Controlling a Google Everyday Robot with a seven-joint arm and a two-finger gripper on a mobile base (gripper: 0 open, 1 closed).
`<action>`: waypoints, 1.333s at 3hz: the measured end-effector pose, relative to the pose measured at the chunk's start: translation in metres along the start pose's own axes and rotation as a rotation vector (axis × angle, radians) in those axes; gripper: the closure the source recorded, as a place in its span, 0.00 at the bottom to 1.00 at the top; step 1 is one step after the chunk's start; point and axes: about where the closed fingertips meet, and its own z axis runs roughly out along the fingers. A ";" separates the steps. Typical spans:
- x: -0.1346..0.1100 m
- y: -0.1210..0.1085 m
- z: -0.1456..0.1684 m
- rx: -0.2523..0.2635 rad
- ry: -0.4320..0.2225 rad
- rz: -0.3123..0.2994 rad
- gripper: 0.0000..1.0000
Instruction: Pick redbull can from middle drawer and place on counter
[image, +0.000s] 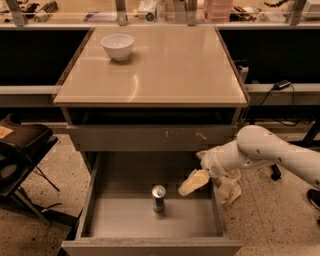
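Nearest: speckled stone floor (265, 225) on both sides of the cabinet. A dark chair (20, 150) stands at far left.

The middle drawer (120, 220) is pulled well out toward the camera. It's a grey metal box w/ plain grey floor and side walls.

The redbull can (158, 198) stands upright inside it, approx. mid-floor, silver lid up. It's clear of every wall.

The claw (194, 182) is cream-coloured and hangs over the drawer's right part, close to the right wall. It sits just right of the can and a bit further back, tilted down-left toward it. Claw and can are apart, no contact. The claw is open, and no object shows in it.

The white arm (260, 150) comes in from the right edge and passes over the drawer's right rim. Crumpled pale covering shows around the wrist.

Behind the drawer is a grey drawer front (150, 137) w/ pale scratch marks right of centre. A dark gap lies above it.

Next up is the counter (170, 75), a glossy beige slab w/ thin dark edge and light glare left of centre. A white bowl (118, 46) sits upright at its back-left corner.

At right, cables (280, 85) run along a ledge.

Furthest back is a long workbench (75, 15) w/ metal posts and small clutter, too small to identify.
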 end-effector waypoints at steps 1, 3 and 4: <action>0.001 0.003 0.007 0.053 -0.004 0.015 0.00; 0.028 0.057 0.061 0.086 -0.006 0.111 0.00; 0.031 0.055 0.074 0.108 -0.040 0.152 0.00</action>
